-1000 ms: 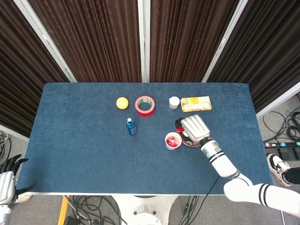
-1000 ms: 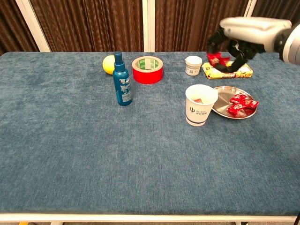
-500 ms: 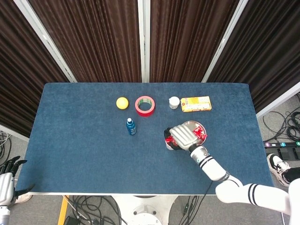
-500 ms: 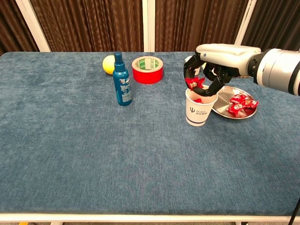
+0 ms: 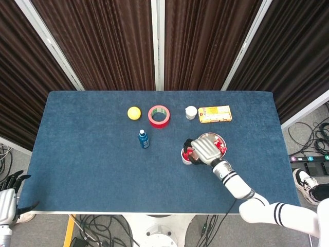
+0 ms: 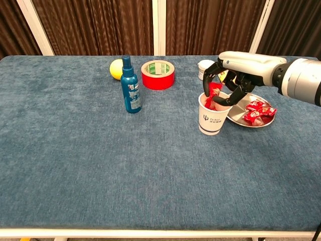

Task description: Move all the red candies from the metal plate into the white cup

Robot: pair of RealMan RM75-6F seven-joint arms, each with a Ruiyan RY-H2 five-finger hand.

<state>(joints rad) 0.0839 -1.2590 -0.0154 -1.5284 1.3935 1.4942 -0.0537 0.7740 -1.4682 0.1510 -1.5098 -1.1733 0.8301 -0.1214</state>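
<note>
The white cup (image 6: 212, 119) stands on the blue table just left of the metal plate (image 6: 239, 116). Two or three red candies (image 6: 259, 111) lie on the plate's right side. My right hand (image 6: 231, 76) hovers over the cup's mouth and pinches a red candy (image 6: 213, 90), whose lower end dips into the cup. More red shows inside the cup. From the head view the right hand (image 5: 203, 150) covers most of the cup (image 5: 184, 156), with the plate (image 5: 212, 138) behind it. My left hand (image 5: 7, 199) hangs off the table's near left corner, fingers apart, holding nothing.
A blue spray bottle (image 6: 130, 86) stands left of the cup. Behind it are a yellow ball (image 6: 116, 69) and a red tape roll (image 6: 158, 74). A small white jar (image 6: 204, 66) and a yellow box (image 5: 215, 113) sit behind the plate.
My right hand carried the candy from above the plate leftward to the cup, then lowered it until the candy dips into the cup's mouth. The left hand stayed put.
</note>
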